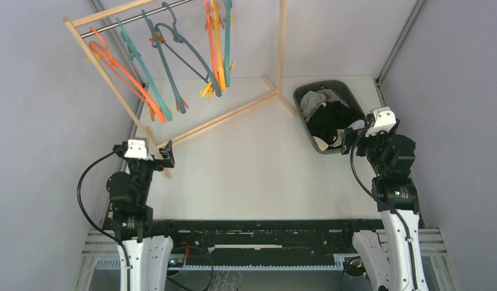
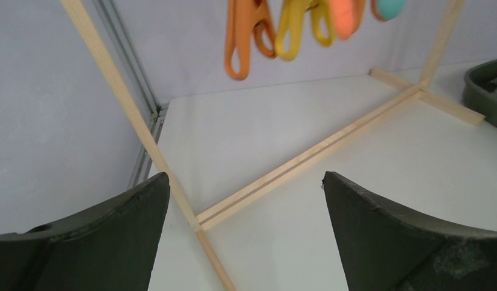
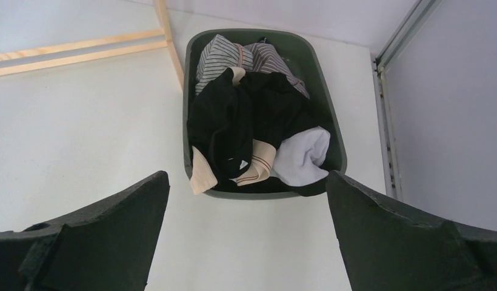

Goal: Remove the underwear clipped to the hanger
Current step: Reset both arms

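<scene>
Now | underwear (image 3: 231, 121) heaped in bin (image 3: 252, 32) | just ahead of right claw (image 3: 246, 175) (spread wide)

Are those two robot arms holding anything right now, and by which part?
Nothing is held: the left fingers and the right fingers stand open and empty.

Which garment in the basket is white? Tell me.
The white garment at the dark green basket's near right corner; the others are black or striped.
</scene>
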### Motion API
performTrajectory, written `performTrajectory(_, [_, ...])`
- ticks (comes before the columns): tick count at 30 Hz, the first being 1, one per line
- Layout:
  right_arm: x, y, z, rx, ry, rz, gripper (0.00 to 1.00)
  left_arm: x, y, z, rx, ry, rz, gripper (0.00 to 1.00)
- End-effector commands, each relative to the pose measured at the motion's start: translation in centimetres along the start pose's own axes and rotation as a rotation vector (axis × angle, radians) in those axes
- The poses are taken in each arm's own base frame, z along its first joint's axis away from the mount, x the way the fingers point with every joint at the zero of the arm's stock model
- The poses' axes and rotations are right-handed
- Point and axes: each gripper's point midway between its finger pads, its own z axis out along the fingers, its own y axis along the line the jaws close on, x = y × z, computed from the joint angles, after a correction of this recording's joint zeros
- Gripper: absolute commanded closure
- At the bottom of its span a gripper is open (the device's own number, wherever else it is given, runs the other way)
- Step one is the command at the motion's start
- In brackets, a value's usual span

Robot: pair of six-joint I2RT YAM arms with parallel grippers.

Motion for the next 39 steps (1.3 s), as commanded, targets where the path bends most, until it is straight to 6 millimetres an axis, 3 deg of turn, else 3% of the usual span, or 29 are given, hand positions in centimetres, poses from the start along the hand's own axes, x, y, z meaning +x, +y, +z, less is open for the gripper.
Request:
performTrajectory(1, [-1.7,0.0,-0.7,0.000,-0.093,-0.002,0.00,-4.1,-1.6,-1.7,0.105,-0.075,0.070,0.00])
performTrajectory(7, [-2.0,0.1,-2.2,0.006,-0.152,-0.026,0.00,-2.9,-1.9,-2.2,0.100,-0.094,0.036,0.00])
performTrajectory(13, [-2.5,0.4,-2.9,-0.005,-0.179,-0.031,0.00,-2.6,0.6,-2.7,-0.043,-0.090,0.050,0.00])
performTrajectory(17, [-2.4,0.5,-3.1,-0.010,-0.180,-0.031,0.00,-2.9,1.3,-3.1,-0.081,-0.100,0.057,0.00])
performTrajectory(39, [-2.0,1.5,-3.1,-0.067,-0.170,-0.044,0.00,-1.8,0.6,-2.8,-0.039,-0.078,0.091,0.00])
